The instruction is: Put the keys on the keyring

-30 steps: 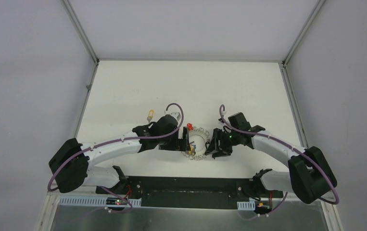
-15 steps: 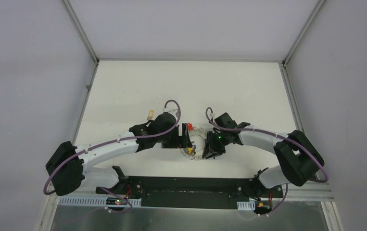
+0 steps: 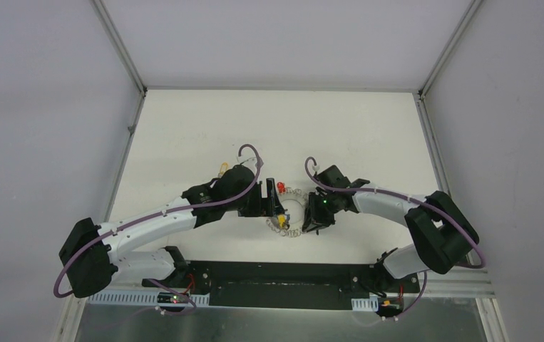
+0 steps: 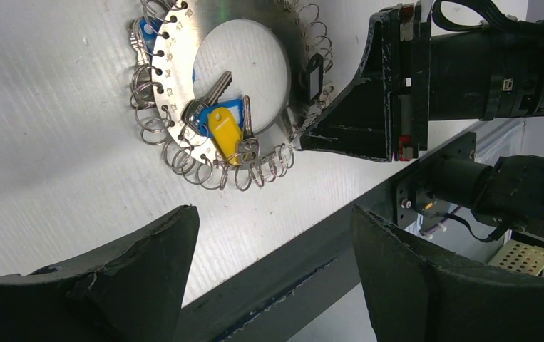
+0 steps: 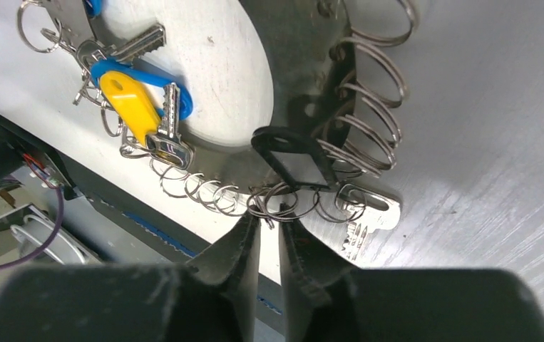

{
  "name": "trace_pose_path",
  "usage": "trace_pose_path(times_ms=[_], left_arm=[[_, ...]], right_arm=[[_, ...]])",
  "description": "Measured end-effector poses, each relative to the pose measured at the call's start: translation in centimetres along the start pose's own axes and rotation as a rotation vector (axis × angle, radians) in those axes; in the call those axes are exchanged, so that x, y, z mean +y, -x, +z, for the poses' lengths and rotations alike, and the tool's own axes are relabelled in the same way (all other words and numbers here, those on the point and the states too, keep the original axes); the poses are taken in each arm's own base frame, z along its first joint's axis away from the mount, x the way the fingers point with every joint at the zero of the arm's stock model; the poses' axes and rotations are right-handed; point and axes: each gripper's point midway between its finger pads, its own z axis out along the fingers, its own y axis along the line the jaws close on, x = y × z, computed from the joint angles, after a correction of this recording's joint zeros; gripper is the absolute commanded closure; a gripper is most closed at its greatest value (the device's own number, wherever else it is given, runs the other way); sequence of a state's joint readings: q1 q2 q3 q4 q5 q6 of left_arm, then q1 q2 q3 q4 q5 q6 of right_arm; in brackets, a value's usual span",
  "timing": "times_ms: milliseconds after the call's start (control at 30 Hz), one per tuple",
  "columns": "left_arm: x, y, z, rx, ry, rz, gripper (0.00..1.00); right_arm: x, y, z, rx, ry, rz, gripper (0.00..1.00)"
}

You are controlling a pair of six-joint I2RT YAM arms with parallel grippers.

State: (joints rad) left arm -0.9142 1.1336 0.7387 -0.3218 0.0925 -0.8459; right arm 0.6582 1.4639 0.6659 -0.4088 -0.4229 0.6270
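Keyring (image 4: 183, 92), by the worktop's near edge: yellow key (image 4: 224, 132) and blue key (image 4: 234, 107) threaded; orange key (image 3: 222, 169) still loose, leftward. Right gripper (image 5: 267, 228) pinches a coil; left gripper (image 4: 274, 214) spread wide.

The grey keyring (image 4: 174, 85) lies flat, wire coils splayed outward, yellow- and blue-headed keys (image 4: 222, 128) resting across its rim.
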Motion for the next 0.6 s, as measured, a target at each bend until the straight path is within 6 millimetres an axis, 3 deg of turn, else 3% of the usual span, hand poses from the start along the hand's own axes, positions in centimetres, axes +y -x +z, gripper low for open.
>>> trace_pose_path(times_ms=[67,367,600], left_arm=[[0.1,0.1,0.0,-0.004,0.004,0.000,0.20],[0.1,0.2,-0.1,-0.013,0.005,0.003,0.21],[-0.3,0.9,-0.8,-0.049,-0.012,0.042,0.21]], right_arm=[[0.0,0.0,0.0,0.000,-0.001,-0.001,1.00],[0.4,0.1,-0.5,0.004,0.013,-0.050,1.00],[3.2,0.3,-3.8,-0.043,0.118,-0.214,1.00]])
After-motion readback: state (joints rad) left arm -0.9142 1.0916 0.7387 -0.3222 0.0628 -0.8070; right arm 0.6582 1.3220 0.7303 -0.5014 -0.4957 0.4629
